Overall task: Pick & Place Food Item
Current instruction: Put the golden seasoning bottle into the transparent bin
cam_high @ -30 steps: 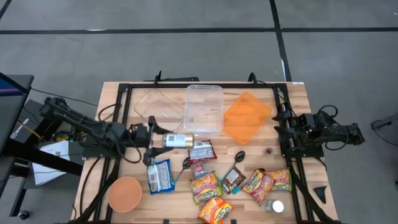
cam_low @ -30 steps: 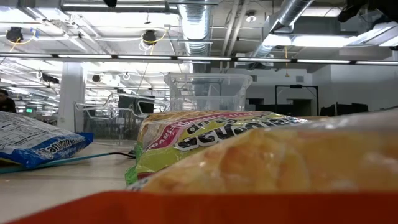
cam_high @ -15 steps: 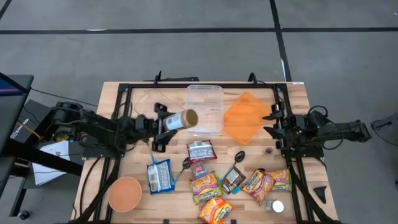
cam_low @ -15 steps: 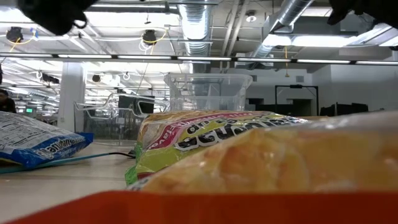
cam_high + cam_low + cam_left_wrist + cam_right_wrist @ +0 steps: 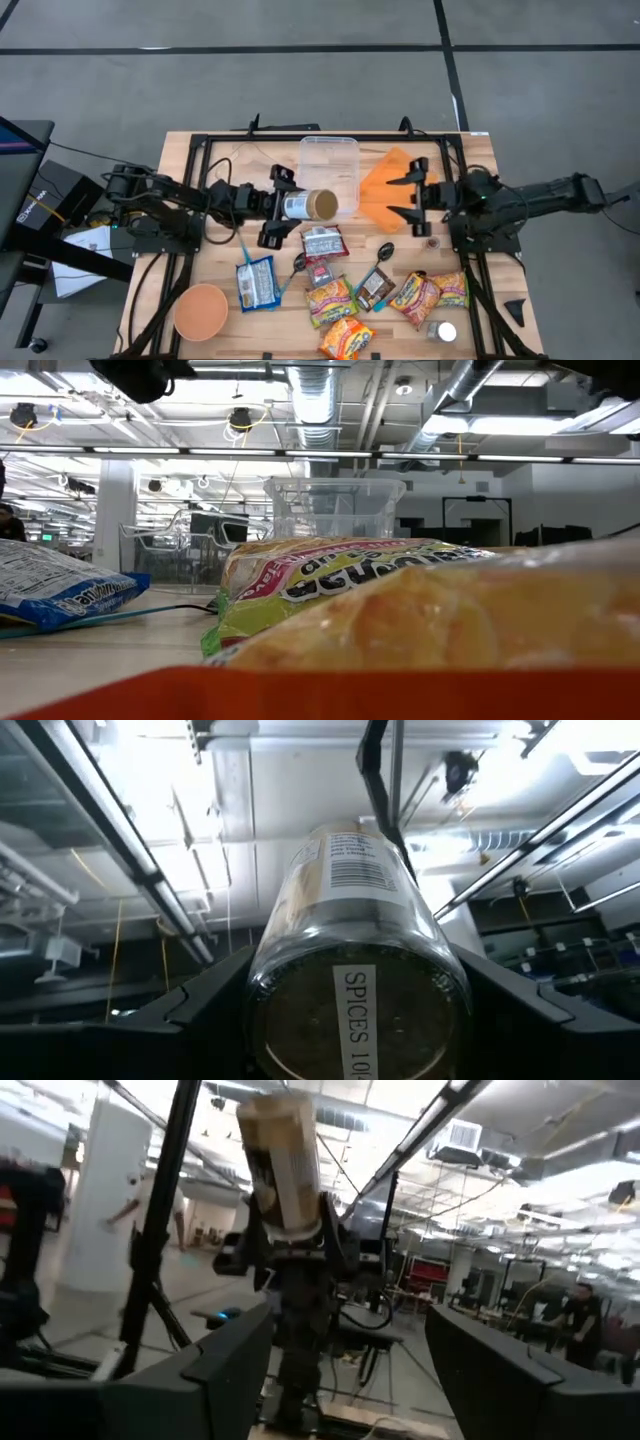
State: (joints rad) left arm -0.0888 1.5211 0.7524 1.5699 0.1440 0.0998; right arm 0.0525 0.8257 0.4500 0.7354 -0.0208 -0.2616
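Here, left pincer (image 5: 283, 205) at centre of the high view, clamped on a spice jar (image 5: 309, 205) lying sideways, lid end turned toward the right of the frame. Jar raised above the counter (image 5: 470, 146), overlapping the lower left edge of the clear plastic container (image 5: 329, 172) in the upper middle. In the left wrist view, jar (image 5: 355, 965) filling the centre between both dark fingers (image 5: 215, 990), label reading "SPICES" across its base. Right pincer (image 5: 412, 194) right of centre, fingers spread wide and holding nothing, poised over the orange lid (image 5: 392, 190) just beside the container. In the right wrist view, jar (image 5: 282, 1168) seen upper left of centre, gripped by the far arm. Below, across the lower half of the high view: orange bowl (image 5: 200, 310) at lower left, blue snack bag (image 5: 257, 282) next to it, several bright noodle packets (image 5: 332, 298) and a spoon (image 5: 382, 254) toward the lower middle.
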